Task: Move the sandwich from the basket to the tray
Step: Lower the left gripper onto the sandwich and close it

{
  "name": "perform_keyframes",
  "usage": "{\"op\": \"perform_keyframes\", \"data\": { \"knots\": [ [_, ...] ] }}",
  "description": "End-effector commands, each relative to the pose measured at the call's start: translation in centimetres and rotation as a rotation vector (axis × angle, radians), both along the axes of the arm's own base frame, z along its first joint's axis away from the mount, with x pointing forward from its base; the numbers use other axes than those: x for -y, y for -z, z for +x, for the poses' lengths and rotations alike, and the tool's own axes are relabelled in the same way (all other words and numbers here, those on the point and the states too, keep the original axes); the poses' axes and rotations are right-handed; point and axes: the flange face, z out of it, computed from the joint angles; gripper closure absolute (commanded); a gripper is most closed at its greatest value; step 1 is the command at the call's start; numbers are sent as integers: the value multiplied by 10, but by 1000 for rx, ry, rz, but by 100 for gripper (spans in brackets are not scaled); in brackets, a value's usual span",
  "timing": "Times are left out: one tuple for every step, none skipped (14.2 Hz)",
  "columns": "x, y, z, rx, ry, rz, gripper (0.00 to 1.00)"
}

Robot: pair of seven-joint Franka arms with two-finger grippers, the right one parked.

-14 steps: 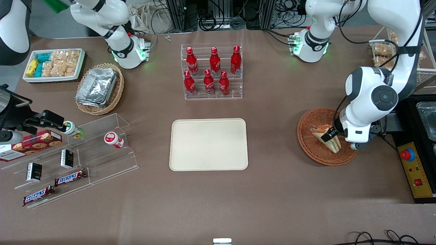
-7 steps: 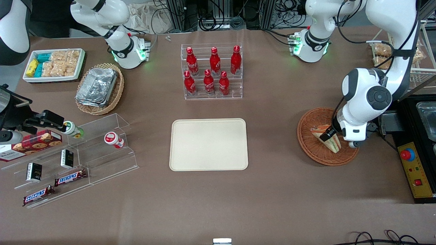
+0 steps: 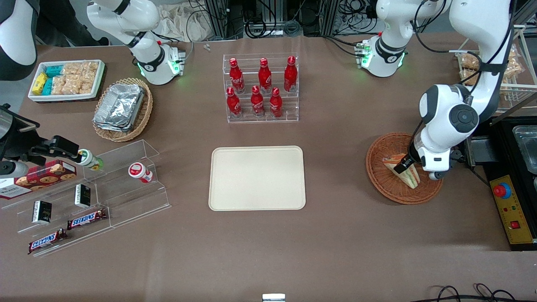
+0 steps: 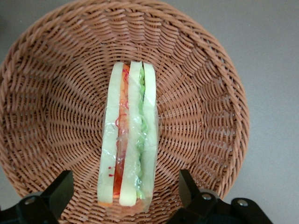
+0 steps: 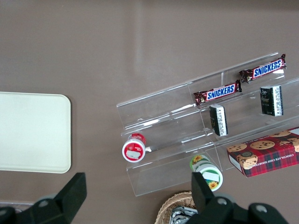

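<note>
The sandwich [image 4: 128, 140] stands on edge in the round reddish-brown basket [image 4: 56, 93], wrapped in clear film, with orange-red and green filling stripes facing the wrist camera. My left gripper [image 4: 125, 189] hangs just above it, open, one finger on each side of the wedge and a gap between each pad and the bread. In the front view the sandwich [image 3: 413, 177] lies in the basket [image 3: 384, 147] under the gripper [image 3: 406, 166], at the working arm's end of the table. The cream tray [image 3: 257, 178] lies flat mid-table, bare.
A clear rack of red bottles [image 3: 261, 89] stands farther from the front camera than the tray. A black box with a red button [image 3: 502, 191] sits beside the basket. Toward the parked arm's end are a stepped acrylic shelf of snacks [image 3: 90, 197], a foil-tray basket [image 3: 122, 108] and a white bin [image 3: 67, 79].
The left arm's wrist and elbow have shifted slightly toward the tray and away from the front camera; the gripper stays over the sandwich. The sandwich has not moved.
</note>
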Motion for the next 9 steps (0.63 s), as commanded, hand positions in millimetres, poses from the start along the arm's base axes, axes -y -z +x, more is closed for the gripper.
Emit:
{"op": "perform_keyframes", "data": {
  "knots": [
    [-1,11,-8,33,-15,-6,1],
    [0,14,-9,36,-15,-8,1],
    [-1,17,-9,30,-15,-9,1],
    [-2,19,-9,26,-17,-9,2],
    [-2,21,-9,23,-17,-10,2],
    [-3,23,-7,23,-20,-11,3],
    [-14,27,-6,26,-41,-14,6],
    [-20,29,-4,37,-52,-16,6],
    [-20,31,-3,43,-54,-19,7]
  ]
}}
